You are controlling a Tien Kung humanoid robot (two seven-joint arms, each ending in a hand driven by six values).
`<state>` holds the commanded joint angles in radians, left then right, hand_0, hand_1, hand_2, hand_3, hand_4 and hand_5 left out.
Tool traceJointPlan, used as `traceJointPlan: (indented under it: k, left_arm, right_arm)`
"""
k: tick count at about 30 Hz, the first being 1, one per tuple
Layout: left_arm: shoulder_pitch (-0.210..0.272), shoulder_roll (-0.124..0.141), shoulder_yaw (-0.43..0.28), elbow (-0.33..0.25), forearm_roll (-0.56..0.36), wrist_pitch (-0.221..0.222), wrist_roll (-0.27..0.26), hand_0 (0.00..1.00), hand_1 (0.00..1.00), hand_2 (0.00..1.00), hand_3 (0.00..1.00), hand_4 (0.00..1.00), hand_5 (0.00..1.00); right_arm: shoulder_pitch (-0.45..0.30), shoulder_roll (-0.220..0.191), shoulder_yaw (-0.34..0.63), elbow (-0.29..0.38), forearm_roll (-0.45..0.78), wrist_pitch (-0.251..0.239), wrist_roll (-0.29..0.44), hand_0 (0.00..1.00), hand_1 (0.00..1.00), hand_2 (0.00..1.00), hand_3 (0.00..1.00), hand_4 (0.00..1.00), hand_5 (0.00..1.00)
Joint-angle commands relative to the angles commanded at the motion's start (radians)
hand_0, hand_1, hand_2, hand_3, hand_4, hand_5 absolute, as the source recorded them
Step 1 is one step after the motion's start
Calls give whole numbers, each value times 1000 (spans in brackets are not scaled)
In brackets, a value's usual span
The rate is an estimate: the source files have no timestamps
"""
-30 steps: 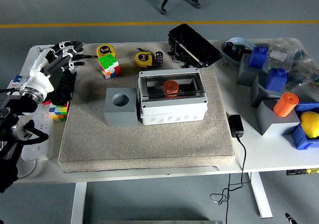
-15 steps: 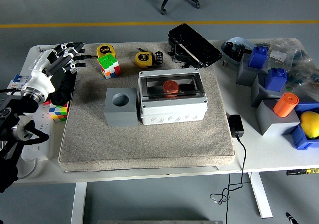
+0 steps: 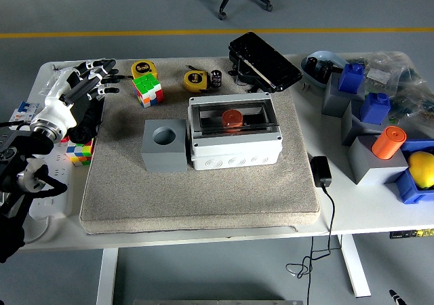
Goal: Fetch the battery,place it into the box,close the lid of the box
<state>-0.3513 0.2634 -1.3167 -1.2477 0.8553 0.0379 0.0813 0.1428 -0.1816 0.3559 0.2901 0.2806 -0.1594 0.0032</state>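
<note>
A grey box [image 3: 234,149] with a clear lid lying flat over it stands mid-mat. An orange cylindrical battery [image 3: 232,119] shows through the lid, inside the box. My left hand [image 3: 87,81], white and black, hovers at the mat's far left corner, well to the left of the box. Its fingers are spread and hold nothing. A small dark cylinder [image 3: 216,78] stands behind the box. A second orange cylinder [image 3: 387,142] rests on a grey block at the right. The right arm is out of view.
A grey block with a round hole [image 3: 165,146] sits left of the box. Two tape measures [image 3: 143,68] [image 3: 195,80], Rubik's cubes [image 3: 148,89] [image 3: 79,152], a black case [image 3: 264,61], a charger [image 3: 321,171] and blue and grey bins [image 3: 369,108] surround the mat [image 3: 203,196].
My left hand has barely shifted, its fingertips edging slightly right. The box and battery have not moved.
</note>
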Motion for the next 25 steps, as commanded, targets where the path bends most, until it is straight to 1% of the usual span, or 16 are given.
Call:
traceJointPlan:
  k: [25]
  left_arm:
    - [-3,-11,-9,-8,-2,0,6,437,547,554,566,970,412]
  right_arm:
    - [-9,8,7,-2,1,1,-2,727,667,654,597,998,616]
